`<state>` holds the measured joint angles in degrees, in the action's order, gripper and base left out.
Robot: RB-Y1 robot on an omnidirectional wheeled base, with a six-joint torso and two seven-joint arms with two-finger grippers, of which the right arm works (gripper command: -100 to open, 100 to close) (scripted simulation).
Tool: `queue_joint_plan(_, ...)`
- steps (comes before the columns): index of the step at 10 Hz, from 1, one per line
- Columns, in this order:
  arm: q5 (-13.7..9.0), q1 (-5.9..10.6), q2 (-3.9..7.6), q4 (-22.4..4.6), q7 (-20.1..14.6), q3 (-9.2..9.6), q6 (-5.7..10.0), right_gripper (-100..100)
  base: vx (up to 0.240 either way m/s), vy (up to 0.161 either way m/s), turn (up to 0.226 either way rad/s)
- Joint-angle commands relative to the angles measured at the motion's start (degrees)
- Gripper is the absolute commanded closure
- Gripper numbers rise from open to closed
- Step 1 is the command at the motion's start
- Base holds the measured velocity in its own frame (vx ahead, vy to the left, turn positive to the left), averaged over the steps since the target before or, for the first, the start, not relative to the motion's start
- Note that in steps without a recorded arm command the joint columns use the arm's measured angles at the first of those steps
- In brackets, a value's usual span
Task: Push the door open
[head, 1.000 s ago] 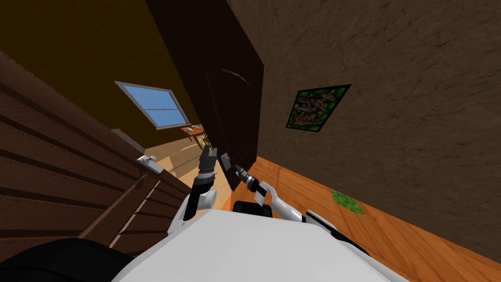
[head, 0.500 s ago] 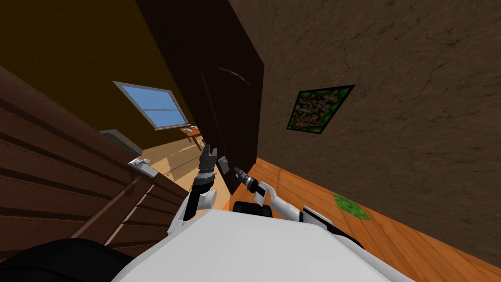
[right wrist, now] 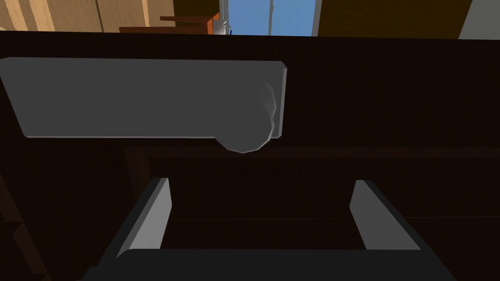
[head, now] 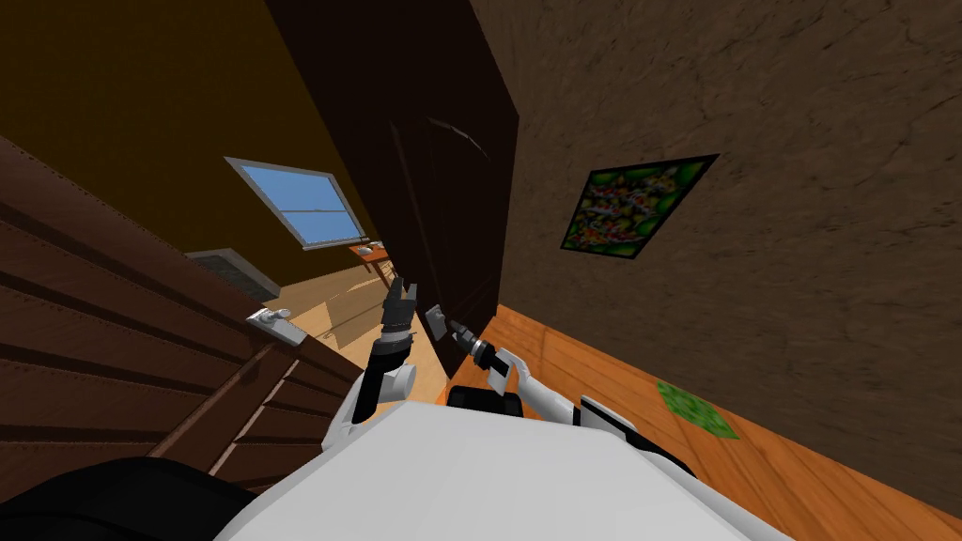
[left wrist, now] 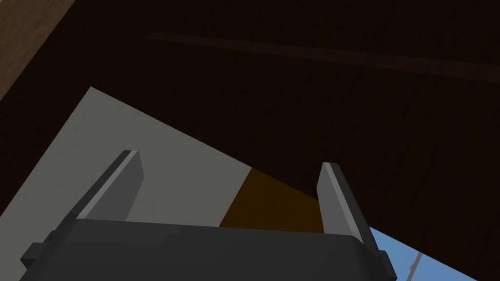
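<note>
Right gripper (head: 455, 327) is up at the door (head: 442, 216), fingers (right wrist: 151, 219) spread wide and holding nothing. From the right wrist, the blades point straight at the dark brown face of the door (right wrist: 390, 122), and just beyond their tips lies the grey handle plate (right wrist: 146, 97) with its round knob (right wrist: 254, 129) at one end. Whether the tips actually touch the wood cannot be told. In the head view the plate (head: 434, 320) sits just beside that gripper, low on the door near its free edge.

Over to the left gripper (head: 402, 289) – it stands upright just beside the door's edge, on the side of the gap. Its fingers (left wrist: 122, 180) are also apart with nothing between them. Past the left gripper (left wrist: 229, 161) run a dark brown surface, a flat grey one and a sliver of ochre wall.

The door stands partly open. Through the gap come a light wooden floor (head: 329, 315), a window (head: 296, 202) of blue sky in the ochre wall and a small table (head: 371, 252) far back. On the robot's left a brown panelled surface (head: 113, 319) slants across, carrying a grey lever (head: 271, 319). To the right, a rough brown wall holds a green framed picture (head: 639, 207), and a green mat (head: 697, 409) lies on the orange wooden floor below it.
</note>
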<state>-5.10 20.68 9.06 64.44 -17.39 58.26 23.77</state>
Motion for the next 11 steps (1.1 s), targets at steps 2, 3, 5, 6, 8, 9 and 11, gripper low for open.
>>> queue_joint_plan(2, 0.2, -0.18, -0.87, -1.0, 0.5, -0.73, 0.09, -100, 0.117, 0.192, 0.052)
queue_joint_plan(3, 0.2, -0.26, -1.2, -1.4, 0.6, -1.0, 0.12, -100, 0.111, 0.164, 0.041)
queue_joint_plan(5, 0.3, -0.36, -1.65, -1.9, 0.9, -1.37, 0.16, -100, 0.11, 0.17, 0.038)
queue_joint_plan(6, 0.3, -0.28, -1.53, -1.8, 0.8, -1.26, 0.19, -100, 0.036, 0.074, -0.006)
queue_joint_plan(8, 0.3, -0.28, -1.53, -1.8, 0.8, -1.26, 0.19, 100, -0.007, -0.019, 0.003)
queue_joint_plan(9, 0.3, -0.28, -1.53, -1.8, 0.8, -1.26, 0.19, 100, -0.013, -0.027, 0.001)
queue_joint_plan(11, 0.3, -0.28, -1.53, -1.8, 0.8, -1.26, 0.19, 100, -0.008, -0.013, -0.001)
